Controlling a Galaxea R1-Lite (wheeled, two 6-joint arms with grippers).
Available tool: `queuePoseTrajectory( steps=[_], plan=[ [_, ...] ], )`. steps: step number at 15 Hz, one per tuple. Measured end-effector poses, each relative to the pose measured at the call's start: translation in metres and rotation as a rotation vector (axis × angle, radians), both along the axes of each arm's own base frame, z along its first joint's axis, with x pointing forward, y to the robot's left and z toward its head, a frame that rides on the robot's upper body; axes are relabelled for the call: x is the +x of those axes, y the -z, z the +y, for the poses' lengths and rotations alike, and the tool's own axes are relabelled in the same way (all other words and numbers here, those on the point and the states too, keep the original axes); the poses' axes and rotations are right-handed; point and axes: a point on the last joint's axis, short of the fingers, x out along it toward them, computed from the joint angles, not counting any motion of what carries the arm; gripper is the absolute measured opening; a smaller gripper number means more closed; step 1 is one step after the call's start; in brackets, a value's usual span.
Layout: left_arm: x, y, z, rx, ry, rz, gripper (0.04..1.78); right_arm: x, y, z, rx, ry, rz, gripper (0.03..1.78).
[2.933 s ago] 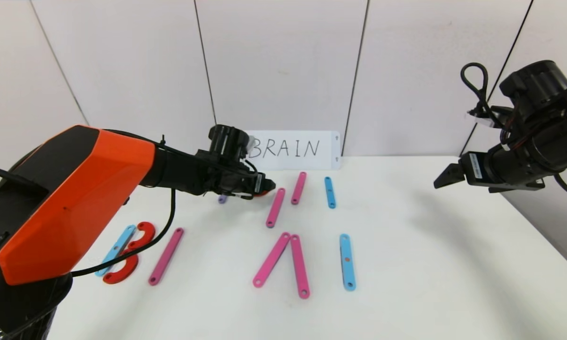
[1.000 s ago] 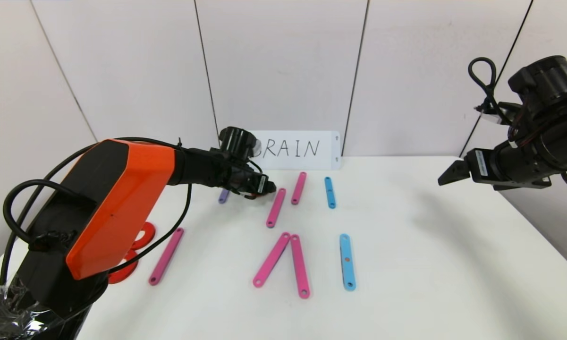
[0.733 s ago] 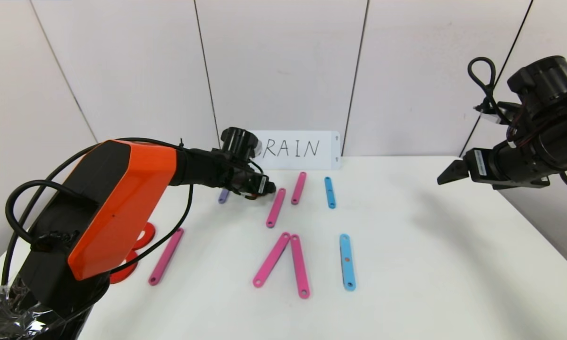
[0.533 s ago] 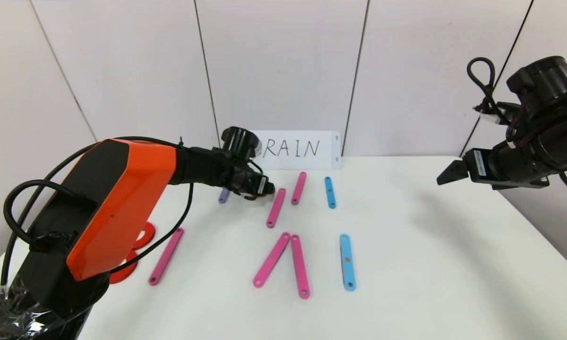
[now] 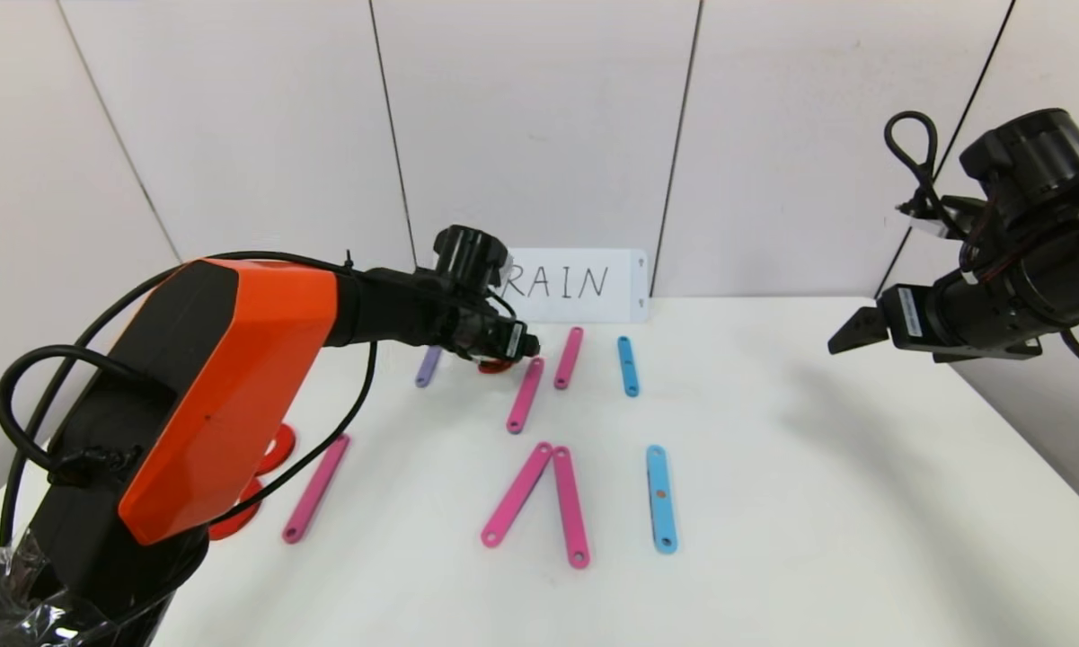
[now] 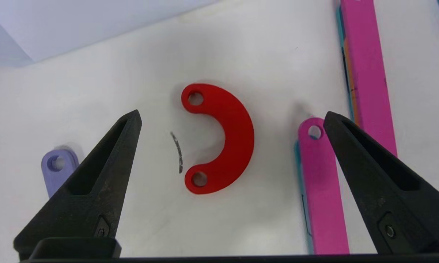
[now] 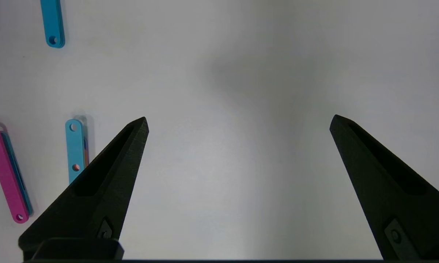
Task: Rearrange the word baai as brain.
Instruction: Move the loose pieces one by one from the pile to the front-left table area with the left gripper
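Letters lie spread from the worktop's near-left corner to its far edge. My left hand point(image 6: 230, 120) hangs low with its fingers wide apart, leaving the red arc point(image 6: 223, 142) flat between purple strip point(image 6: 56, 171) and pink strip point(image 6: 321, 182): R's bowl placed. Right hand point(image 7: 237, 124) hovers empty, spread, near the right edge.

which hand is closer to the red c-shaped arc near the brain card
Left. The left hand hangs right over the red arc, open, with the arc lying free on the table between its fingers. The right hand is raised far off over the table's right side.
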Motion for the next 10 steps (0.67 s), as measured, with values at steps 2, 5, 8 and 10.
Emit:
queuePoseTrajectory(
  steps=[2, 5, 8, 10],
  plan=[
    [0.000, 0.002, 0.000, 0.004, 0.001, 0.002, 1.73, 0.000, 0.000, 0.000, 0.000, -0.001, 0.000, 1.74],
    [0.000, 0.006, -0.001, 0.012, 0.003, 0.015, 1.73, 0.000, 0.000, 0.000, 0.000, -0.001, 0.000, 1.74],
    [0.000, 0.011, 0.000, 0.022, -0.001, 0.036, 1.73, 0.001, 0.001, 0.001, 0.000, -0.002, 0.002, 1.74],
    [0.001, 0.012, 0.001, 0.031, -0.010, 0.041, 1.73, 0.001, 0.001, 0.001, -0.001, -0.002, 0.005, 1.74]
  ],
)
